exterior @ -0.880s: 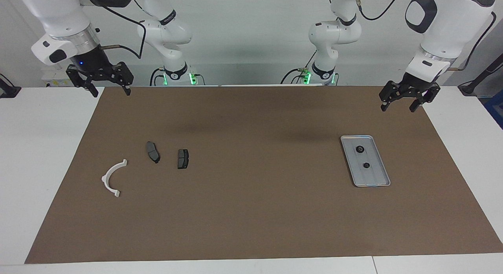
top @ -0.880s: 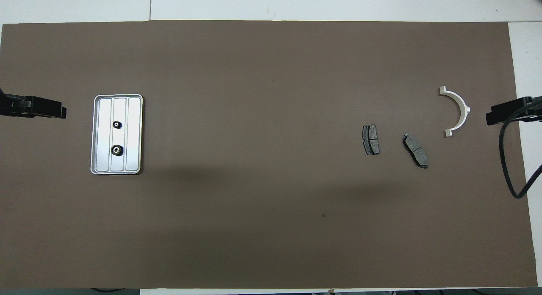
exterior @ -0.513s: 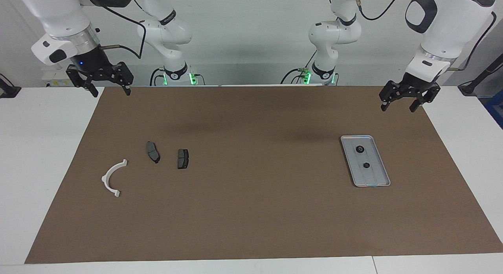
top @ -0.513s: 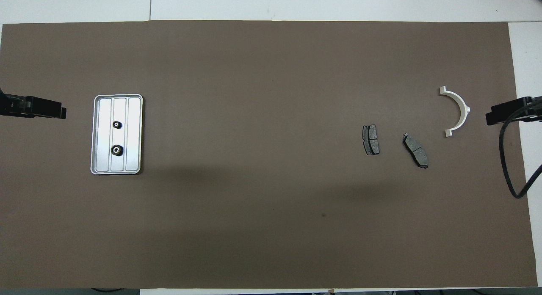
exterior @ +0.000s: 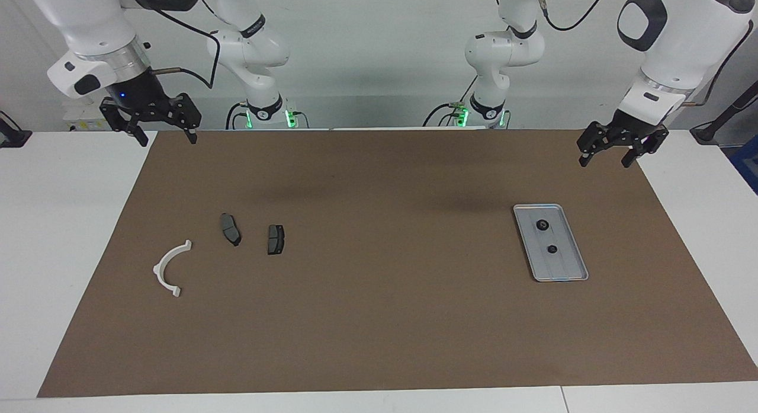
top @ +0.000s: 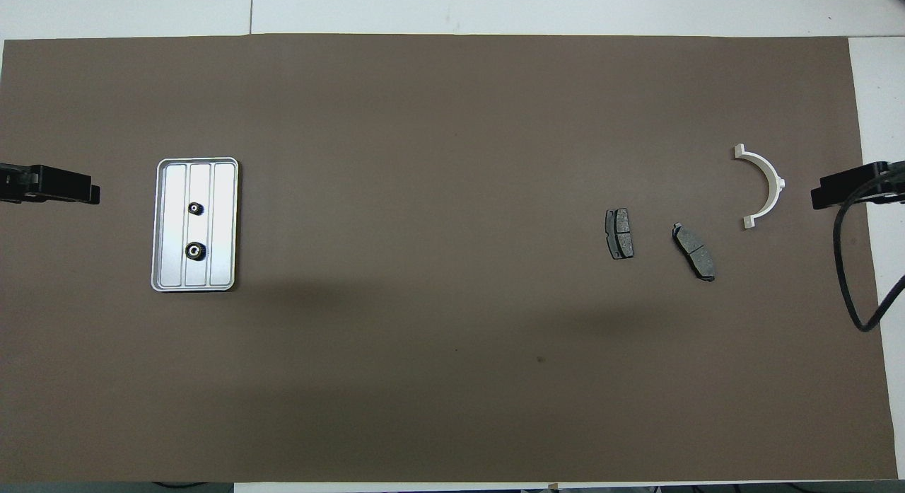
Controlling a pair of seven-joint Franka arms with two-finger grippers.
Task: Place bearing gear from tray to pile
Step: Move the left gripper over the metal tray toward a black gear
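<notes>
The silver tray (exterior: 567,266) (top: 220,270) lies on the brown mat toward the left arm's end. Two small black bearing gears rest in it: the larger gear (exterior: 542,225) (top: 194,250) nearer to the robots, the smaller gear (exterior: 552,249) (top: 196,208) farther. The pile lies toward the right arm's end: a white half-ring bracket (exterior: 157,269) (top: 774,178) and two dark brake pads (exterior: 230,229) (exterior: 275,239) (top: 619,233) (top: 693,252). My left gripper (exterior: 604,162) hangs open and empty over the mat's edge, apart from the tray. My right gripper (exterior: 168,141) hangs open and empty over the mat's edge.
The brown mat (exterior: 379,318) covers most of the white table (exterior: 65,235). A black cable (top: 845,281) loops from the right arm over the mat's edge beside the bracket.
My left gripper has drifted slightly away from the tray toward the left arm's end of the table. The right arm and all the parts stay put.
</notes>
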